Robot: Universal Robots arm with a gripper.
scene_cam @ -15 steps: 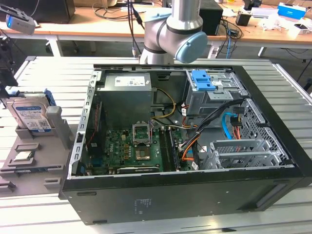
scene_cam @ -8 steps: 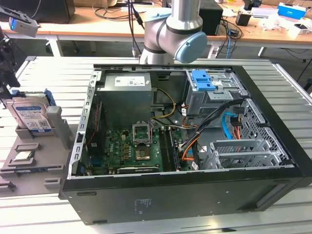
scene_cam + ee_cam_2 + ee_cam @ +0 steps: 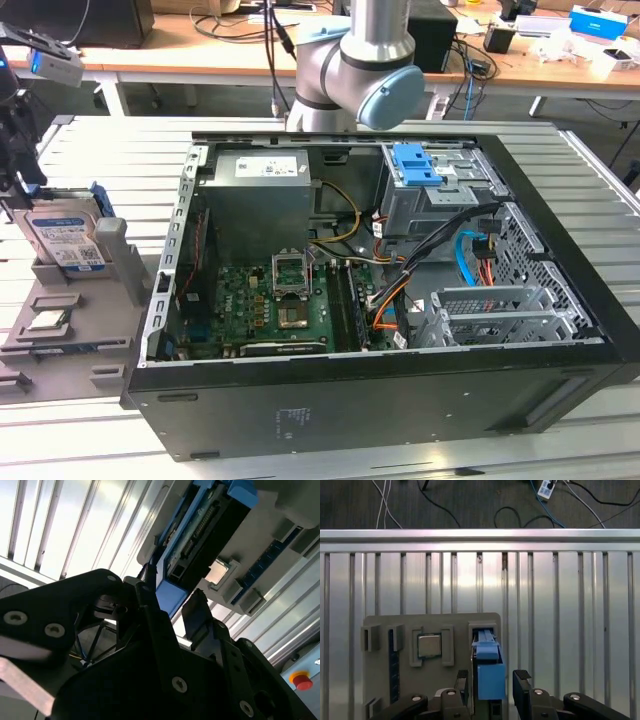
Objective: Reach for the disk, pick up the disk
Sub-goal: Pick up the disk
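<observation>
My black jaws are spread apart, fingertips (image 3: 521, 680) down; my grey arm's blue-capped joint (image 3: 385, 95) sits at the exterior view's twelve o'clock.

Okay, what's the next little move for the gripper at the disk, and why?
Probably ease a little lower over the disk. In the first wrist view the open gripper straddles the disk, standing on edge in the grey holder, with only its fingertips beside the blue end.

Slot walls of the grey holder (image 3: 395, 625) hem the disk (image 3: 490, 675) closely.
</observation>
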